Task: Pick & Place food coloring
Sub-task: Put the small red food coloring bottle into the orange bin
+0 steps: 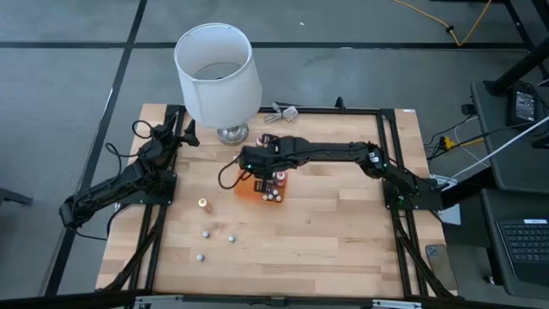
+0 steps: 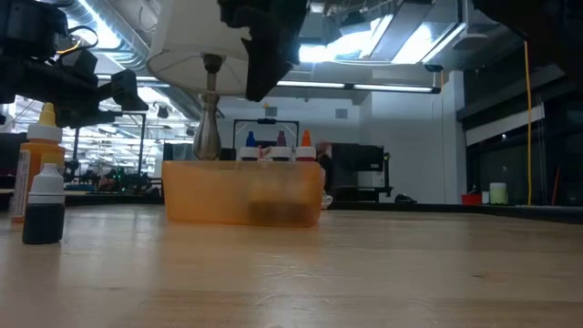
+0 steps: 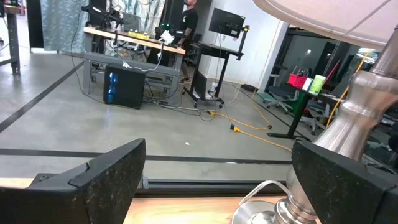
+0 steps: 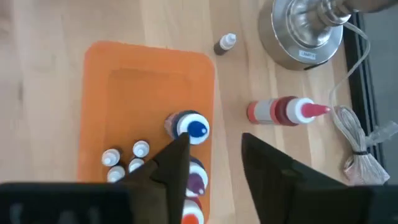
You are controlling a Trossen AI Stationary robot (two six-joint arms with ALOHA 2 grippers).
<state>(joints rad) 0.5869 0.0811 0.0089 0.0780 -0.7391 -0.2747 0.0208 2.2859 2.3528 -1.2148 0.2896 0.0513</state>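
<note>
1. Your right gripper (image 4: 214,165) hovers over the orange tray (image 4: 124,81), fingers spread, pinching nothing.
2. Directly under its fingertips, a blue-capped food coloring bottle (image 4: 194,127) stands in the tray, with more small bottles (image 4: 140,149) beside it.
3. These bottles look light, hard and smooth, and would likely tip easily; grip one across the body just under the cap.
4. One red bottle (image 4: 283,111) stands on the table beside the tray, near the lamp base (image 4: 301,34).
5. More loose bottles (image 1: 203,204) sit well apart on the table.
6. Your left gripper (image 3: 214,180) waits at the table's edge, fingers spread.
</note>
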